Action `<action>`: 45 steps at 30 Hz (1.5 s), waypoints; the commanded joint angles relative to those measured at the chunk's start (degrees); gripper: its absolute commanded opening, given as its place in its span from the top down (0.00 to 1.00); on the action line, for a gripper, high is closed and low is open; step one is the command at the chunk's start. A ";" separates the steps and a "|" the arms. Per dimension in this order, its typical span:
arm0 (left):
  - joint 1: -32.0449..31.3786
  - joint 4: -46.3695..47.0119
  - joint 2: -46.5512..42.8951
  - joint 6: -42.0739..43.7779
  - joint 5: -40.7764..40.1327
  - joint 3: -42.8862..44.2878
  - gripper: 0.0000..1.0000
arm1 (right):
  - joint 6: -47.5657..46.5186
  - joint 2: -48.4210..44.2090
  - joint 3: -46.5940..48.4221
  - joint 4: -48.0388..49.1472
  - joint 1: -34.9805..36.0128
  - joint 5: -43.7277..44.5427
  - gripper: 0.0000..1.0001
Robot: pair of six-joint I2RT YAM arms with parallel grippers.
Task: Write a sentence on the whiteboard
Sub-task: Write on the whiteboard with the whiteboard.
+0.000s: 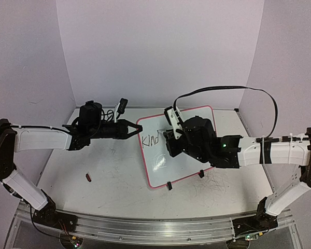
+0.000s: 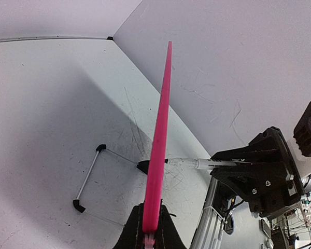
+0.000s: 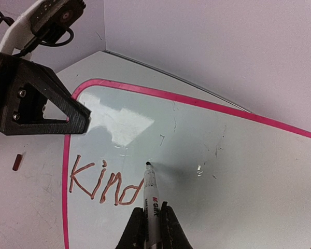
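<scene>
The whiteboard [image 1: 168, 172] with a pink-red rim stands tilted on the table on two black clip feet [image 1: 167, 185]. My left gripper [image 1: 136, 128] is shut on its left edge; in the left wrist view the jaws [image 2: 151, 218] pinch the pink rim [image 2: 160, 129] edge-on. My right gripper [image 3: 150, 220] is shut on a white marker [image 3: 151, 194], whose tip rests at the board's surface just right of the "d". The writing [image 3: 101, 181] reads "Kind" at the board's upper left, also seen in the top view [image 1: 151, 139]. The marker also shows in the left wrist view [image 2: 197, 164].
A small red-brown piece [image 1: 88, 177] lies on the table left of the board, also in the right wrist view [image 3: 16, 162]. Old scribbles [image 1: 212, 181] mark the table right of the board. Walls close the back and sides. A black cable [image 1: 223, 91] arches over the right arm.
</scene>
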 commanded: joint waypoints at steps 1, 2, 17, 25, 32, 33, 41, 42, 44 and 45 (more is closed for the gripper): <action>-0.26 0.58 -1.00 -0.84 -0.35 1.35 1.00 | 1.07 -1.27 0.08 -0.42 -0.24 -0.27 1.00; -0.26 0.58 -0.99 -0.83 -0.37 1.33 1.00 | 1.29 -1.52 -0.36 -0.68 -0.07 -0.42 1.00; -0.26 0.50 -1.06 -0.89 -0.68 1.42 1.00 | 3.03 -2.38 -3.86 -1.71 0.87 -1.77 1.00; -0.24 0.54 -1.03 -0.98 -0.69 1.34 1.00 | 3.36 -3.13 -5.05 -2.65 1.18 -2.41 1.00; -0.24 0.52 -1.16 -0.98 -0.75 1.25 1.00 | 3.20 -4.16 -6.00 -3.72 1.21 -1.84 1.00; -0.25 0.52 -1.19 -0.97 -0.76 1.20 1.00 | 3.12 -4.56 -6.07 -3.79 1.22 -1.72 1.00; -0.26 0.50 -1.41 -1.15 -0.83 1.08 1.00 | 1.51 -8.30 -4.23 -3.30 1.20 -2.87 1.00; -0.26 0.49 -1.49 -1.15 -0.81 1.05 1.00 | 1.28 -8.82 -4.37 -2.59 1.06 -3.42 1.00; -0.26 0.49 -1.58 -1.21 -0.91 1.09 1.00 | 1.25 -8.82 -4.40 -1.33 0.09 -4.51 1.00; -0.26 0.49 -1.49 -1.21 -0.90 1.09 1.00 | 1.25 -8.12 -4.22 -1.00 -0.41 -4.79 1.00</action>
